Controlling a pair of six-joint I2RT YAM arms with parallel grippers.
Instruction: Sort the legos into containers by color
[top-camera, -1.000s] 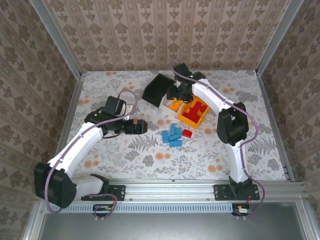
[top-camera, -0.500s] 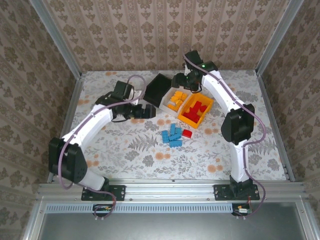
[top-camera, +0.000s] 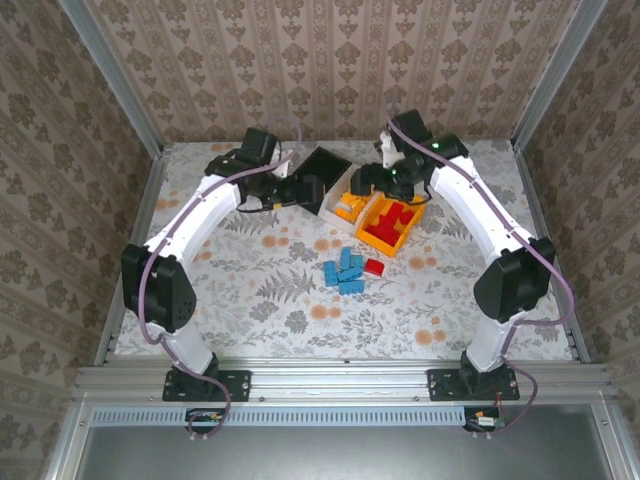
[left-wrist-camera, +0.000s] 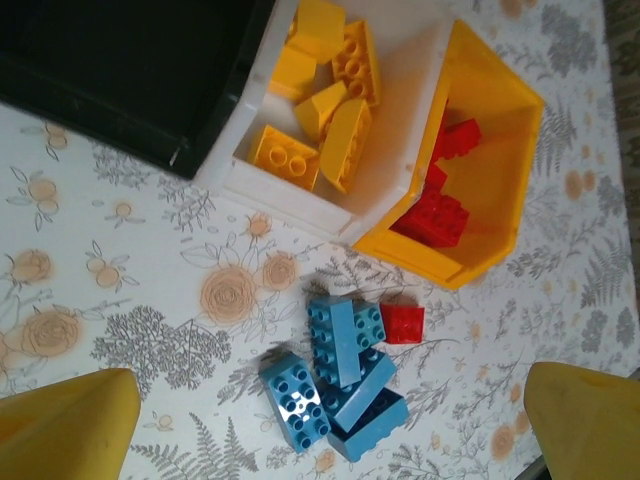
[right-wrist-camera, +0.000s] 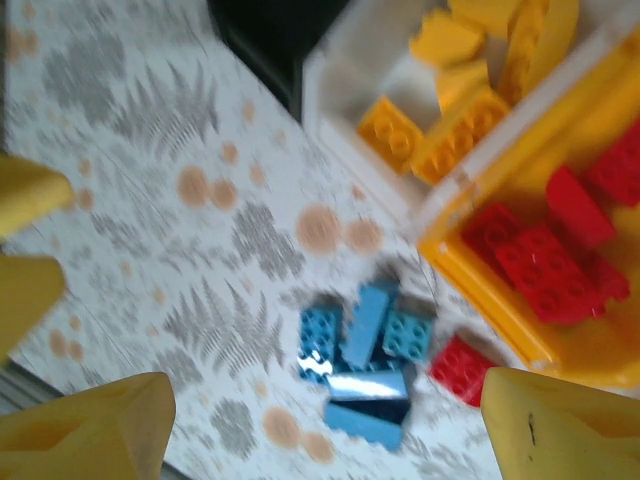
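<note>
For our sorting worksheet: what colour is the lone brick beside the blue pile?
Red brick; left wrist view.

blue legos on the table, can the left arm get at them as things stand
Probably yes: the blue legos lie in an open pile with nothing over them, and the left hand hangs open nearby; a red lego sits alongside.

The white plastic bin (left-wrist-camera: 300, 205) is loaded with yellow plastic bricks (left-wrist-camera: 330, 110), the yellow plastic bin (left-wrist-camera: 500, 110) with red plastic bricks (left-wrist-camera: 435, 215); perhaps five blue plastic bricks (left-wrist-camera: 335, 375) are piled on the bench (left-wrist-camera: 120, 260).
</note>
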